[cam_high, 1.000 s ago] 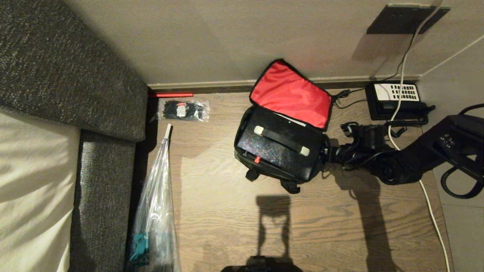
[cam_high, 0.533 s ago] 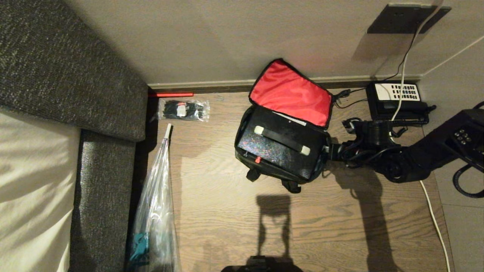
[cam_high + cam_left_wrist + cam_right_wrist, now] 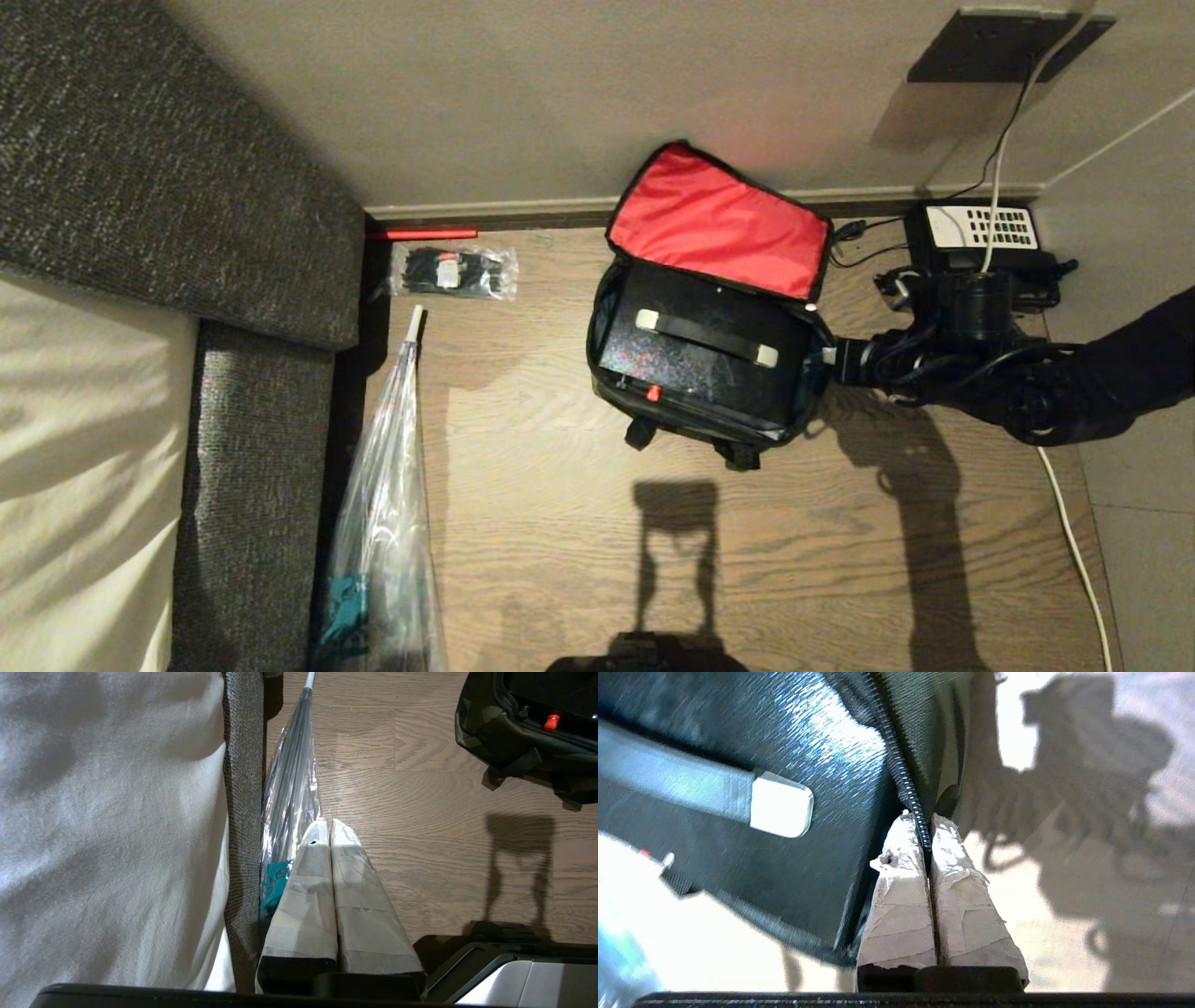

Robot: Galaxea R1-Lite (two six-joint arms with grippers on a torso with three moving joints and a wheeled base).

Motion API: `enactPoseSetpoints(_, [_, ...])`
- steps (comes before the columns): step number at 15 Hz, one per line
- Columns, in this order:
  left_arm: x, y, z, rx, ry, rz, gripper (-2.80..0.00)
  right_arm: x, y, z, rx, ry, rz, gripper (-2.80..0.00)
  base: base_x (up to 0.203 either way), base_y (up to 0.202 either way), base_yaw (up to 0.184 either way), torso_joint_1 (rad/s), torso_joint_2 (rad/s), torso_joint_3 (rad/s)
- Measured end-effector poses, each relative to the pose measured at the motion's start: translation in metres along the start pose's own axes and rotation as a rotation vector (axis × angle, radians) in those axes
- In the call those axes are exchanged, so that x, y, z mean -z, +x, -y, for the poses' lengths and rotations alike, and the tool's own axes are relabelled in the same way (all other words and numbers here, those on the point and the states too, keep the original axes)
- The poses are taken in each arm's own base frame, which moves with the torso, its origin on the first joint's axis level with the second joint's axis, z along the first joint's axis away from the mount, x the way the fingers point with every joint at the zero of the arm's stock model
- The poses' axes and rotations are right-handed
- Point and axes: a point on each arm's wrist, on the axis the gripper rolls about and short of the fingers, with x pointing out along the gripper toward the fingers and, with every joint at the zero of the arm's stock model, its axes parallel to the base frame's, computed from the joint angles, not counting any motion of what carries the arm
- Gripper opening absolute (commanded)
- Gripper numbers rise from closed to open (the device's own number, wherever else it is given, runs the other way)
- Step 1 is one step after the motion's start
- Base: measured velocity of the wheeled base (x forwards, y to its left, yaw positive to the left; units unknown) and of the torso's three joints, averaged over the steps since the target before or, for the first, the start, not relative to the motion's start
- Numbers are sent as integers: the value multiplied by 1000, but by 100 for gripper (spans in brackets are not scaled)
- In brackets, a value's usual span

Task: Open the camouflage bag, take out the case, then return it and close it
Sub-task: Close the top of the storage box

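Right gripper jaws clamped on zipper edge of camouflage bag — bag open on floor, case inside. Telephone, white cable just beside arm. Left gripper jaws together, near bagged umbrella. No writing legible.

Wooden floor, camouflage bag by the wall, telephone, bagged umbrella, small plastic packet

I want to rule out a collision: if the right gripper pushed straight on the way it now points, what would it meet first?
The right gripper is shut on the camouflage bag at its zipper rim, pointing into the bag. Straight on, it would probably meet the case next; the depth between them is unclear.
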Motion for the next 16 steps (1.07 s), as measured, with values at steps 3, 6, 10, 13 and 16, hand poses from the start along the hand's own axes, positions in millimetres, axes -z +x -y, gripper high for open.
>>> enactPoseSetpoints(3, [0,0,0,0,0,0,-280,8,-6,-2,-18,-29,-72,-280,0,0,0,0,0,0])
enactPoseSetpoints(6, [0,0,0,0,0,0,-280,0,-11,-4,-25,-45,-36,-280,0,0,0,0,0,0])
enactPoseSetpoints(10, [0,0,0,0,0,0,-280,14,-5,-1,-17,-78,-91,0,0,0,0,0,0,0])
enactPoseSetpoints(13, [0,0,0,0,0,0,-280,16,-3,1,-13,-79,-88,0,0,0,0,0,0,0])
enactPoseSetpoints(16, [0,0,0,-1,0,0,-280,25,-6,3,-9,-96,-121,0,0,0,0,0,0,0])
